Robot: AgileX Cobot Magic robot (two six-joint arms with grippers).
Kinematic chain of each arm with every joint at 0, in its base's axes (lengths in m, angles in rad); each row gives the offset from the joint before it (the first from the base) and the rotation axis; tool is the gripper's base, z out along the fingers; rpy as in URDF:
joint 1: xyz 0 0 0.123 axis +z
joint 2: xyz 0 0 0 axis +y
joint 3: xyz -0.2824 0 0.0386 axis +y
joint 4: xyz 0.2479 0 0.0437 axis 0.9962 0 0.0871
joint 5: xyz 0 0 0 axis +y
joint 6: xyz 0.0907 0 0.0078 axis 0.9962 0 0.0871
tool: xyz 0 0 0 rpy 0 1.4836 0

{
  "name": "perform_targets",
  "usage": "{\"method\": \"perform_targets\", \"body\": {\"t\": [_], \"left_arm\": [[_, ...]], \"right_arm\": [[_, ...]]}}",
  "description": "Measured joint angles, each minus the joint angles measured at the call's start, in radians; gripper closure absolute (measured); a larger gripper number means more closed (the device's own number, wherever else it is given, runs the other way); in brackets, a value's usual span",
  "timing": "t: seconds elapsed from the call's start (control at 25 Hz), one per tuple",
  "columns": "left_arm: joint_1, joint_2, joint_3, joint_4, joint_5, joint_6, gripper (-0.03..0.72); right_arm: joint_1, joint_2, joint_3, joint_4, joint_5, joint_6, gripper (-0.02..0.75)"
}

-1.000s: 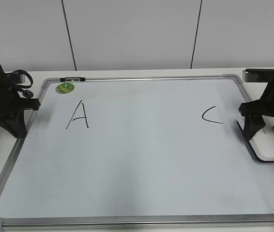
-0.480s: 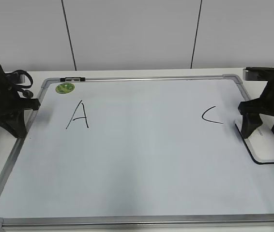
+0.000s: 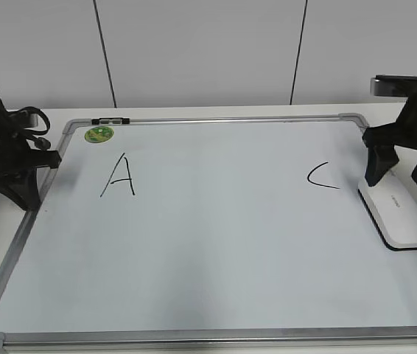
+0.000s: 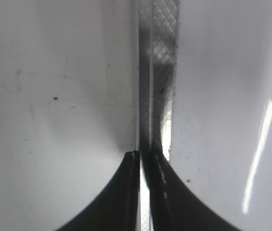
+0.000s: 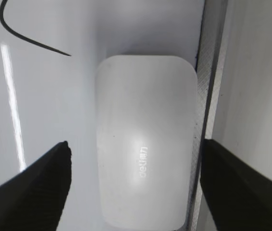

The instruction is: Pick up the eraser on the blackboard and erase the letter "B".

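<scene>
The eraser [image 3: 395, 213] lay flat on the blackboard [image 3: 216, 243], close against its right frame, with its long side running along that frame. The right gripper [image 3: 398, 177] hung over the far end of the eraser with its fingers spread wide apart, one on each side of the block and neither touching it. From the right wrist view the eraser [image 5: 145, 139] sat between the two dark fingertips [image 5: 44, 168], with clear gaps on both sides, and the grey lettering on its top was in view. The board's metal frame [image 5: 210, 86] ran just beside the eraser's outer edge.

A black "C" [image 3: 321, 177] stood on the board just to the left of the eraser, and part of its stroke [image 5: 28, 36] showed in the right wrist view beyond the eraser's corner. A black "A" [image 3: 120, 175] stood well apart on the left half of the board, below a green round sticker [image 3: 99, 134] near the far left corner. No "B" could be seen between the two letters.

The left gripper [image 3: 17, 188] rested at the board's left edge. In the left wrist view its fingers [image 4: 126, 192] were pressed together, empty, over the board's frame [image 4: 162, 72]
</scene>
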Motion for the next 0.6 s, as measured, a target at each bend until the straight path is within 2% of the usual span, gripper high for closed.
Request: {"method": "perform_targets", "body": {"t": [0.12,0.24,0.36,0.6], "left_arm": [[0.0,-0.006,0.002,0.007,0.0,0.0,0.581],[0.0,-0.018,0.002,0.035,0.009,0.0,0.428],[0.0,-0.043,-0.004,0.052,0.029,0.0,0.321],[0.0,-0.087,-0.038,0.056,0.09,0.0,0.284]], "right_arm": [[0.0,0.0,-0.002,0.0,0.014,0.0,0.118],[0.0,0.0,-0.004,0.0,0.016,0.0,0.122],[0.0,0.0,-0.004,0.0,0.018,0.0,0.148],[0.0,0.0,-0.004,0.0,0.043,0.009,0.176]]}}
